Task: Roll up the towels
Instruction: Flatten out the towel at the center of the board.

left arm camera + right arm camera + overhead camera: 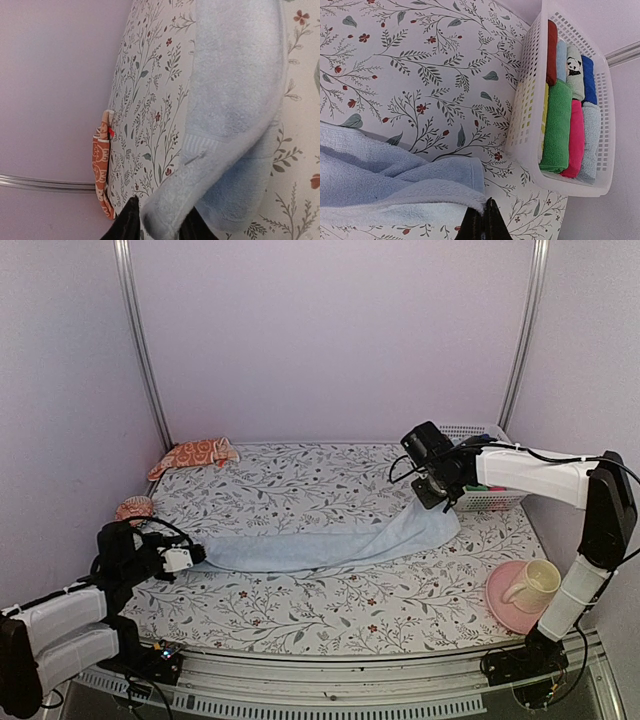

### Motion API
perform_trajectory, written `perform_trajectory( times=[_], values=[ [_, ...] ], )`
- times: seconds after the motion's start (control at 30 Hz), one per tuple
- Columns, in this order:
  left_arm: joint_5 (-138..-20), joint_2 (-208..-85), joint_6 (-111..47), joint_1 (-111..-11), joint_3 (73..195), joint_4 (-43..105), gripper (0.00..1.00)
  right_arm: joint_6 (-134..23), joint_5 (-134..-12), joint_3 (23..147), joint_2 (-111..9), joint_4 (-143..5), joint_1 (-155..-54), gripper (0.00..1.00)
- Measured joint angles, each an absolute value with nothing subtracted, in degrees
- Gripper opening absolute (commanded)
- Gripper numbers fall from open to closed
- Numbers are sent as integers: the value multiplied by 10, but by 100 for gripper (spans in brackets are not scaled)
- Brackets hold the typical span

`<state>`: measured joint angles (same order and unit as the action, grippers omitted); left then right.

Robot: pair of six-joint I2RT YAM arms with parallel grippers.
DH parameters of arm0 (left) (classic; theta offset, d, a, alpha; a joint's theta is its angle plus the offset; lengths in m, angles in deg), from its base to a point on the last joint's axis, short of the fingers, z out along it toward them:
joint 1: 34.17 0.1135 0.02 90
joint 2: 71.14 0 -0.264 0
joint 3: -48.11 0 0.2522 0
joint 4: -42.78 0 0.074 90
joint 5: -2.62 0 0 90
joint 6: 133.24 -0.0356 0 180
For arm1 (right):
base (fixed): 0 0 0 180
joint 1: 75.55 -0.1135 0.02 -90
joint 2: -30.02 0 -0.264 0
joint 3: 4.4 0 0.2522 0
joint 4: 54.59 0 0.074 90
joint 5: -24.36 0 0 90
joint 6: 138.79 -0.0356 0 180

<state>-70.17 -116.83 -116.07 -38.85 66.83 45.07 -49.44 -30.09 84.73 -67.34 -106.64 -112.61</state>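
Cloth spans from claw to claw: the light blue towel (320, 540) lies in a long band on the flowered surface (300, 610). The left claw (195, 555) is closing on one end, a fold between its fingers (127, 222). The right claw (440, 495), pressed together, grips the opposite corner, slightly lifted. The orange-red towel (195, 455) lies crumpled well beyond the left claw. A white basket (480, 430) stands just beside the right claw.

Across the table (300, 605) lies one towel (320, 545), the other towel (195, 454) back left, a basket (490, 502) back right.
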Motion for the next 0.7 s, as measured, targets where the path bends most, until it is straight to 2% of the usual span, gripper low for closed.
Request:
perform_trajectory(
  times=[0.13,0.4,0.53,0.63,0.7],
  values=[
    [-691,-1169,-1188,-374,686,407,26,-494,-304,847,-673,-1065,-1126,2],
    [-665,-1180,-1240,-352,725,346,18,-494,-312,847,-673,-1064,-1123,2],
    [-663,-1188,-1264,-348,726,323,12,-494,-318,847,-674,-1064,-1121,2],
    [-659,-1188,-1271,-347,729,308,0,-494,-320,847,-676,-1060,-1121,2],
    [-656,-1188,-1275,-347,733,301,0,-494,-320,847,-679,-1059,-1121,2]
  ],
)
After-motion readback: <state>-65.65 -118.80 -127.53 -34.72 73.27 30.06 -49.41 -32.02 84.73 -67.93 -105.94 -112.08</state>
